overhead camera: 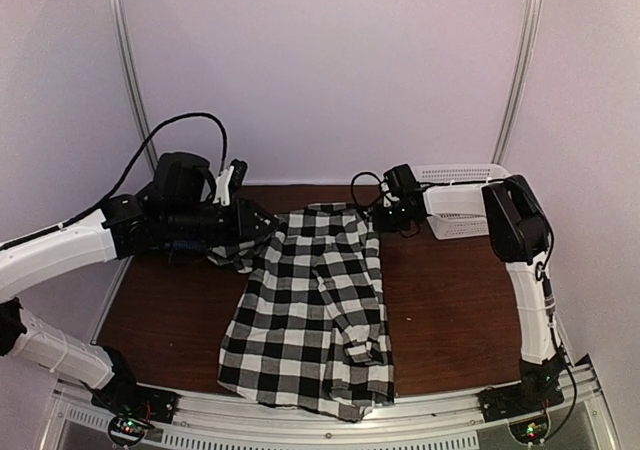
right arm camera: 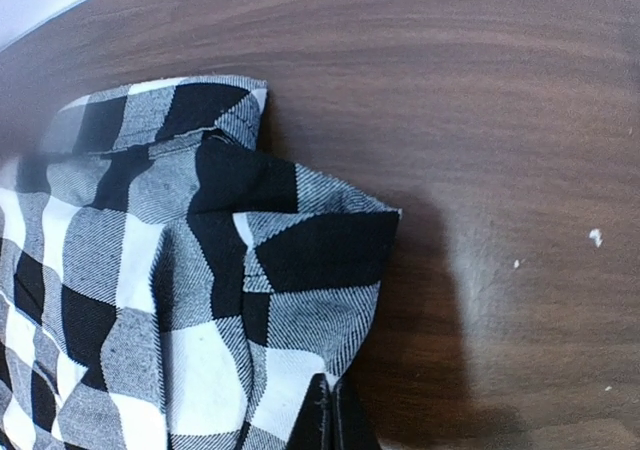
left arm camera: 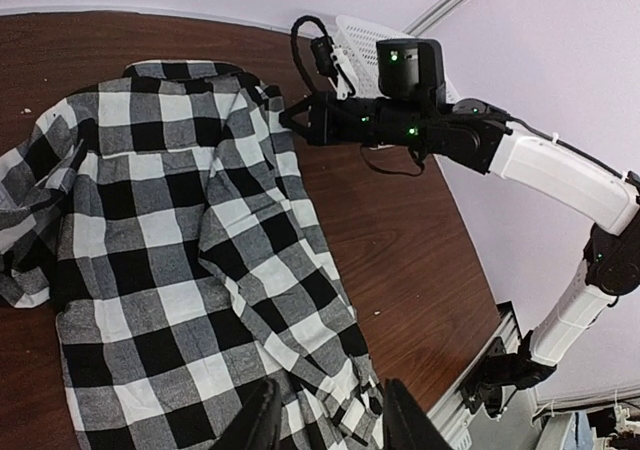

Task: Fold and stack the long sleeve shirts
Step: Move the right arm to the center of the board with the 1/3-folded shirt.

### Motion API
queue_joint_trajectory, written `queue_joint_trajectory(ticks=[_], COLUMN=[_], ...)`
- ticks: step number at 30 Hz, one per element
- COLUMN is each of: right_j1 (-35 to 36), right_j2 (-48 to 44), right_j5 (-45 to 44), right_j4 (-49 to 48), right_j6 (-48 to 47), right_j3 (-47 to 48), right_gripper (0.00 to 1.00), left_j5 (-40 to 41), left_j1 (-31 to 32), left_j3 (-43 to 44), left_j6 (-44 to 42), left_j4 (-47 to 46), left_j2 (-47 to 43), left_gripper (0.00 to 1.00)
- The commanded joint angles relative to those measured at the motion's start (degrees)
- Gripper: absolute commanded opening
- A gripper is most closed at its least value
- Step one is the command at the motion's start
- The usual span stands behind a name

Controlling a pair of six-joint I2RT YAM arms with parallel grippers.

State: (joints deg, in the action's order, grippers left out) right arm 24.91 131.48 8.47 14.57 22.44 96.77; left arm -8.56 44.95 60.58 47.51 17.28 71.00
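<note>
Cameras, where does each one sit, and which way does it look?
Top external: high behind the arms, looking down on the table and plaid shirt; only the right arm shows whole.
Left wrist: on the left arm, looking across the shirt to the right arm and white basket; left pincer fingers at the bottom.
Right wrist: on the right arm, close above the shirt's corner; right pincer tips, shut on cloth, at the bottom.
Shared: top and left wrist both see the basket and right arm.

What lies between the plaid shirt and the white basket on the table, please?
The right fingers and wrist, shut on the plaid shirt's corner, span the stretch to the basket over bare table; the top view shows it.
</note>
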Motion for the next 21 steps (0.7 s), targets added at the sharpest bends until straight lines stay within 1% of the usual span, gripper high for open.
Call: queue_joint_trajectory(ticks=[1, 7, 11, 12, 14, 16, 19, 21], right_j1=[-2.35, -4.43, -5.46, -5.52, -5.49, -5.44, -4.88, -4.11], right_j2=[2.26, 6.68, 10.18, 10.76, 10.84, 9.32, 5.61, 2.50], right_j5=[-3.14, -8.14, -10.28, -10.73, -11.18, -10.19, -8.66, -8.88], right_j4=[8.22, 14.64, 17.65, 18.47, 19.83, 20.00, 19.56, 19.38], right_j6=[-6.32, -11.26, -12.56, -12.62, -12.57, -12.03, -11.30, -10.99], right_j3=[7.08, 16.83, 23.09, 24.61, 26.34, 26.07, 23.56, 21.32], right_gripper=[0.00, 0.00, 0.00, 0.02, 0.12, 0.21, 0.38, 0.45], left_j5=[1.97, 2.73, 2.77, 3.20, 5.55, 7.34, 7.74, 7.68], left_j1=[0.56, 0.67, 0.67, 0.67, 0.75, 0.75, 0.75, 0.75], left_j3=[0.75, 0.20, -1.17, -1.62, -2.50, -4.44, -7.18, -9.15], left_j6=[0.90, 0.58, 0.48, 0.48, 0.50, 1.13, 1.77, 2.14], left_j4=[-1.49, -0.67, -0.48, -0.25, 1.49, 2.22, 2.25, 2.22], left_j2=[1.50, 3.78, 5.73, 6.25, 7.33, 7.91, 8.17, 7.92], left_gripper=[0.36, 0.35, 0.36, 0.36, 0.36, 0.36, 0.37, 0.38])
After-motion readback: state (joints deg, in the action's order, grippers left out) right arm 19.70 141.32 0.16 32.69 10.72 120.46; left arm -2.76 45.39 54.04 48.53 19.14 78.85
